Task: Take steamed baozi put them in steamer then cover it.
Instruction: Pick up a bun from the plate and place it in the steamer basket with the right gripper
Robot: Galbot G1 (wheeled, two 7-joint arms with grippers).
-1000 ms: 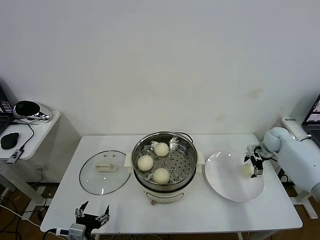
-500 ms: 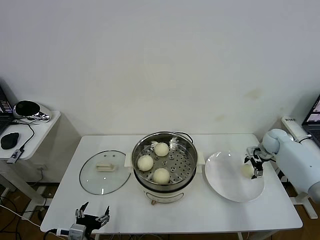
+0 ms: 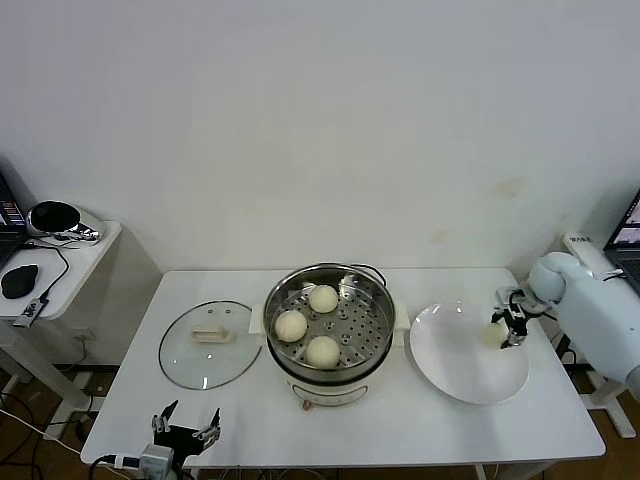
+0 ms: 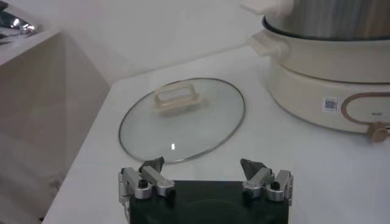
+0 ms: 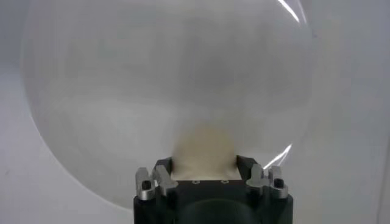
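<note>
Between the right pincer's fingers: the fourth baozi [image 5: 205,148] sits on the white plate [image 3: 450,365], at the plate's edge nearest the pincer.
Right pincer [image 3: 511,327]: fingers drawn in on either side of the bun and apparently touching it; grasping the last baozi, though whether it is lifted off the plate cannot be told.
Left pincer [image 4: 205,177]: released, fingers spread wide, parked at the near desk [image 3: 400,425] edge, with the cover just beyond it.
Steamer [image 3: 327,330]: well to the left of the right pincer, past the plate; three baozi [image 3: 322,351] already rest on its perforated tray, with a free spot on the side nearest the plate.
Cover [image 4: 181,118]: flat on the desk, handle up, on the far side of the steamer from the right pincer.
Step in hand: picking up the last bun; three of four are loaded.
Next move, as a judgement: lift the bun clear of the plate rim, carry it over the steamer wall and set it in the free spot without squashing it; afterwards the cover needs placing.
</note>
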